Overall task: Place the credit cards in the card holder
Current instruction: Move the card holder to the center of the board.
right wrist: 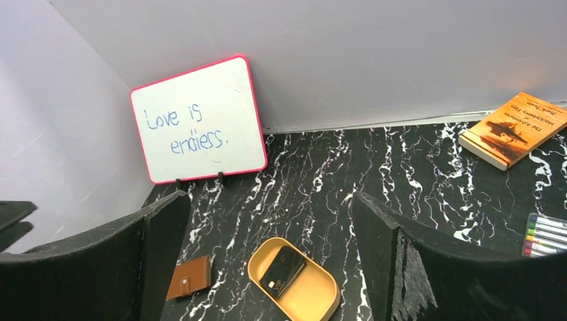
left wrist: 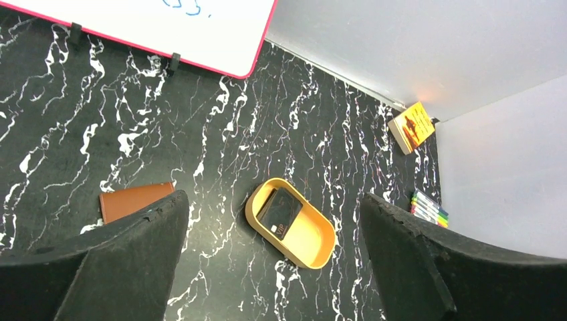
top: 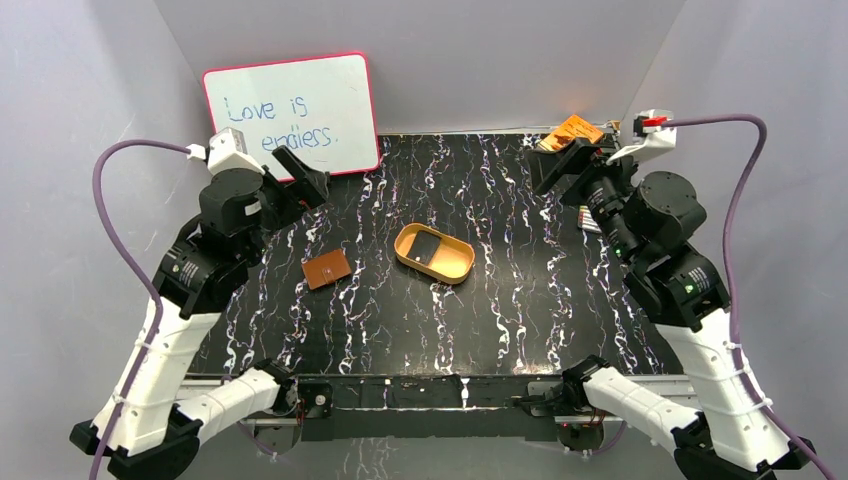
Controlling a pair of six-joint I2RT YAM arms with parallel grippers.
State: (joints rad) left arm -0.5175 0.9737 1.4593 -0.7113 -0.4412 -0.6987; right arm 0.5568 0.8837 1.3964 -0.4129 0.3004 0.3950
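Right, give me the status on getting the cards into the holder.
Done: nothing. The black plastic card lies in the tan oval tray; the reddish-brown leather card holder lies closed on the black marbled table beside it. In hand: nothing; left gripper and right gripper hang open above the table. Remaining: pick cards, open holder, insert them.

On the table (top: 520, 300) there is one brown card holder (top: 327, 268) and one tan oval tray (top: 455, 262). One black card (top: 426, 246) lies in the tray; whether a second card lies under it cannot be told. There is also one whiteboard (top: 292, 115), one orange book (top: 572, 131) and one row of coloured markers (left wrist: 429, 208), too small to count. There are two grippers: the left gripper (top: 303, 178) and the right gripper (top: 562, 160).
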